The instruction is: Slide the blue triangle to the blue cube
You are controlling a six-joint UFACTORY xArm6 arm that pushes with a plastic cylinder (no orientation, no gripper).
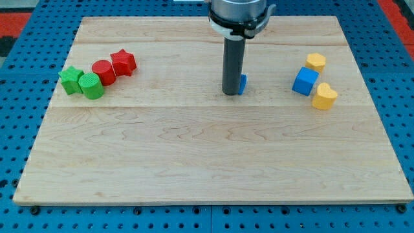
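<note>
Ending in a plain dark rod rather than jaws, the end effector has nothing to spread or press together; my tip [231, 92] rests on the pale wooden worktop [207, 162] and pinches nothing. Taking that tip as the landmark: the small blue block [242, 84], the blue triangle of the task, sits touching the rod on the view's right of the tip, mostly hidden behind it (so its shape cannot be confirmed from this view).

Further toward the view's right of the tip, well apart from it, stands the blue cube [305, 81]. A yellow rounded block [315, 61] lies just above the cube, and a yellow heart-shaped block [325, 96] lies just below and to its right, close against it.

Far to the view's left of the tip is a cluster of four: a red star block [123, 62], a red cylinder [103, 72] touching it, a green cylinder [91, 86] beside that, and a green star block [70, 79] at the outer end.
</note>
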